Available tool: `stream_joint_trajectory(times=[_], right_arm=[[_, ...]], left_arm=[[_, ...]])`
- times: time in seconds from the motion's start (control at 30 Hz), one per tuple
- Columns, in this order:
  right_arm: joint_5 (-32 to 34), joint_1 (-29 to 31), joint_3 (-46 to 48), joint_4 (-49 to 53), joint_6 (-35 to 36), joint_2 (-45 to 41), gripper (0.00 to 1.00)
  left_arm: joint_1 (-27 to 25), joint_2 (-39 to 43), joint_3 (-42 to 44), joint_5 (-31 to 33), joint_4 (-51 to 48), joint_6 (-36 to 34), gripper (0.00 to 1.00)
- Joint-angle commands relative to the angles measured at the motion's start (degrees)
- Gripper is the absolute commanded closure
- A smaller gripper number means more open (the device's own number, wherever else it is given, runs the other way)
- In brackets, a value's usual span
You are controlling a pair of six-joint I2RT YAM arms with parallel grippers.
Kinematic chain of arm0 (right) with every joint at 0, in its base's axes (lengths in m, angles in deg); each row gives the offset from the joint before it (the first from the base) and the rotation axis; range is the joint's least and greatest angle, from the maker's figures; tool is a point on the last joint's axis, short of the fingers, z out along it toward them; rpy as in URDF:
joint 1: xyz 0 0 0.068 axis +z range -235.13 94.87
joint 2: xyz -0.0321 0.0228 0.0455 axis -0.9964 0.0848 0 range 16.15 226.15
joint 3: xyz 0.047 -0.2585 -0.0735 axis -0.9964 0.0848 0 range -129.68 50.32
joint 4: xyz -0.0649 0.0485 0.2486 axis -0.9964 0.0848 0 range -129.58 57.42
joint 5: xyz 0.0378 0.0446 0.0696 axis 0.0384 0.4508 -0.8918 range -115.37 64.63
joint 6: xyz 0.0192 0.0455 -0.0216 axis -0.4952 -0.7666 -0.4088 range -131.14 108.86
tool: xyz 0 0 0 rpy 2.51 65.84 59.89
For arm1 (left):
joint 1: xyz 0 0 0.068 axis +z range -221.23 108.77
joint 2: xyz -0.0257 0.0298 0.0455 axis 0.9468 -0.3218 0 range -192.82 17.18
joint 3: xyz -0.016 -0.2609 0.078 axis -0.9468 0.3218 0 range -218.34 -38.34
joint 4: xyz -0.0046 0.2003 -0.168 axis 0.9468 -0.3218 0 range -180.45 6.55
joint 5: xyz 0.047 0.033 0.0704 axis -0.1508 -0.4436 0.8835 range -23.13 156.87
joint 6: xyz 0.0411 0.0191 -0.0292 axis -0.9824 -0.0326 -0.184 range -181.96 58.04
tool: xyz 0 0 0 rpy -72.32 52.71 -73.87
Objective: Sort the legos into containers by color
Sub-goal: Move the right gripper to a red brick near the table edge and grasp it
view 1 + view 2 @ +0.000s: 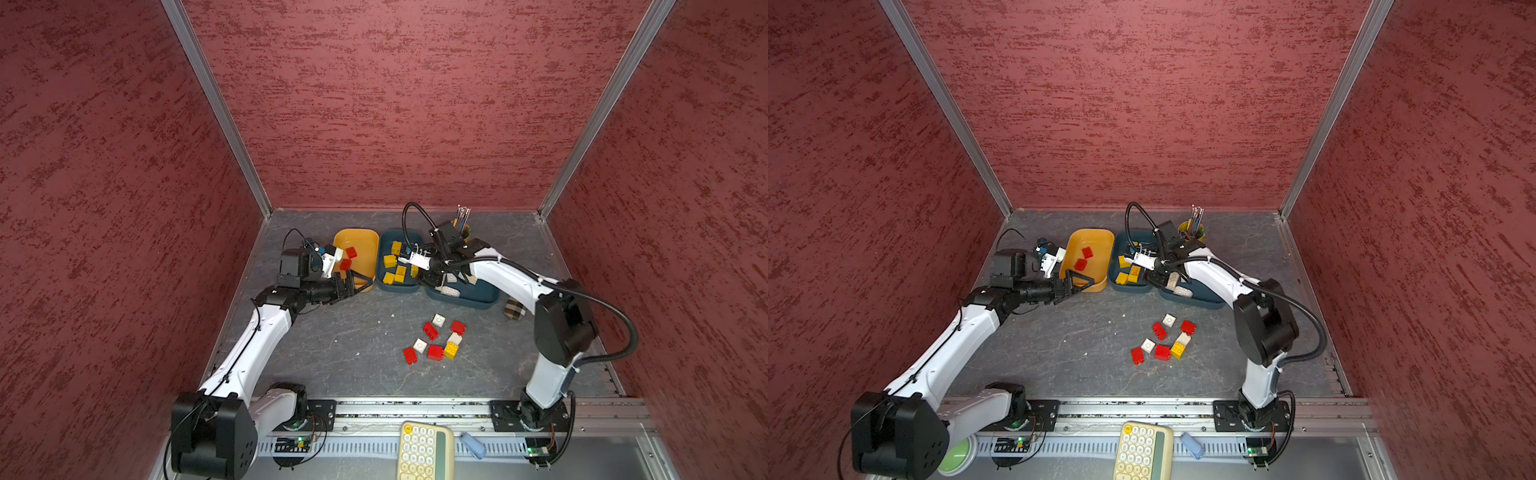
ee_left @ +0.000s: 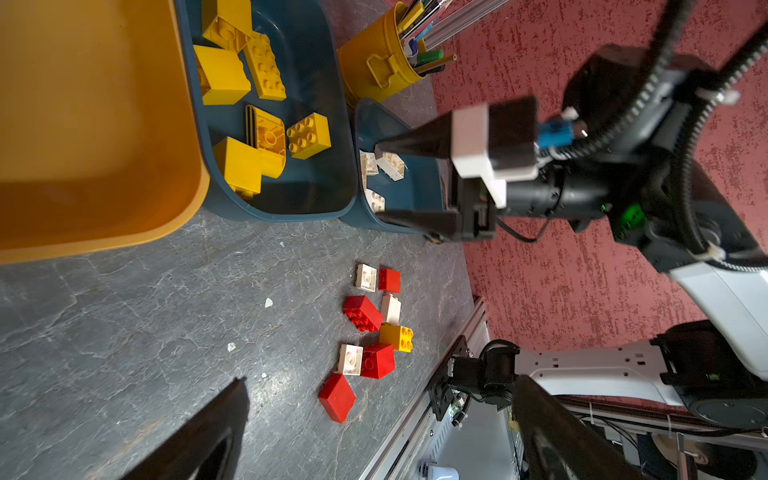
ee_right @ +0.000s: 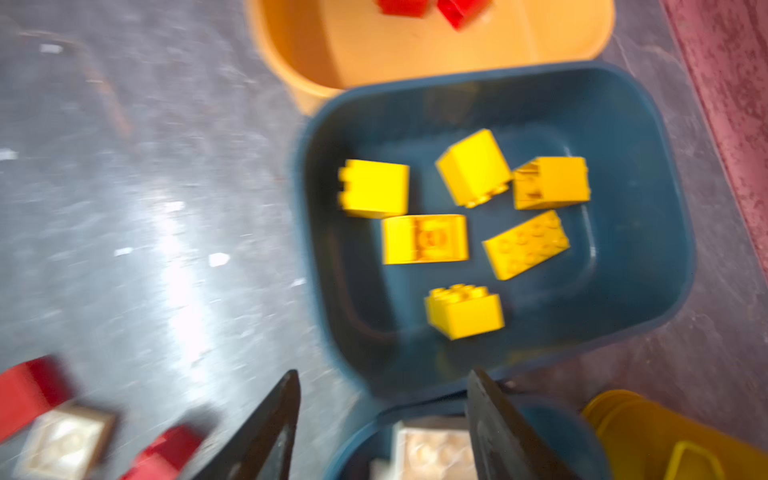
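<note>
Right gripper (image 2: pixel 378 179) parted over teal tub (image 2: pixel 419 193) of white bricks (image 2: pixel 390 164), nothing clasped, left gripper (image 1: pixel 361 282) spread wide, empty, beside orange tub (image 1: pixel 357 235), eight legos (image 1: pixel 435 352) unsorted

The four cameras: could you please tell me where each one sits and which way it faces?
Both top views: high over the front rail, looking down at the table; left arm and right arm show.
Left wrist: on the left arm beside the orange tub, facing the loose bricks and right arm; left fingers frame it.
Right wrist: on the right arm, looking down into the middle tub; right fingers, parted, show.
Shared: both wrist views show the yellow bricks in the middle tub.
</note>
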Motion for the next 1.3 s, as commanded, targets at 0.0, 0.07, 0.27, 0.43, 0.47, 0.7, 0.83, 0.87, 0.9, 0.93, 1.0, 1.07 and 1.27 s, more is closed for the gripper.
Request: stream_joint_trajectory(times=[0.0, 0.07, 0.27, 0.43, 0.47, 0.7, 0.83, 0.87, 0.9, 0.93, 1.0, 1.07, 1.27], right_arm=[[-3.5, 4.1, 8.2, -3.0, -2.7, -6.0, 0.33], [-2.8, 6.6, 12.0, -3.5, -6.3, -8.8, 0.32], [-2.3, 13.4, 19.6, -9.6, -32.3, -14.7, 0.25], [2.1, 19.6, 23.5, -9.6, -51.1, -17.0, 0.27], [2.6, 20.6, 24.0, -9.2, -54.2, -17.0, 0.28], [4.2, 28.4, 29.3, -10.2, -70.5, -18.6, 0.3], [6.7, 30.0, 29.2, -8.4, -73.3, -17.7, 0.33], [7.2, 30.4, 28.9, -7.9, -73.7, -15.5, 0.33], [7.3, 30.7, 28.8, -7.8, -74.0, -14.5, 0.34], [7.6, 31.0, 28.9, -7.5, -74.2, -13.7, 0.34], [8.7, 31.2, 28.7, -6.3, -73.8, -11.8, 0.36], [10.1, 31.2, 28.0, -4.9, -73.3, -10.7, 0.37], [11.4, 31.2, 26.0, -4.7, -72.6, -7.7, 0.38]], left_arm=[[0.4, 0.0, -1.9, 0.2, -1.9, -2.0, 0.01], [0.7, 0.1, -2.1, 0.3, -2.8, -2.5, 0.01], [1.3, 0.9, -1.7, 0.8, -3.5, -2.2, 0.01], [1.7, 1.4, -1.0, 0.6, -3.5, -2.2, 0.01], [1.7, 1.2, -1.0, 0.5, -3.7, -2.4, 0.01], [2.2, 1.4, 0.3, -0.1, -2.6, -2.7, 0.01], [2.7, 1.6, 1.1, -0.6, -1.9, -2.5, 0.01], [2.7, 1.5, 1.2, -0.8, -1.7, -2.6, 0.01], [2.8, 1.5, 1.4, -0.9, -1.5, -2.6, 0.01], [2.8, 1.5, 1.4, -1.0, -1.5, -2.6, 0.01], [3.0, 1.6, 1.7, -1.2, -1.2, -2.6, 0.01], [3.1, 1.6, 1.9, -1.5, -0.9, -2.6, 0.01], [3.5, 1.5, 1.9, -2.0, -0.5, -2.6, 0.01]])
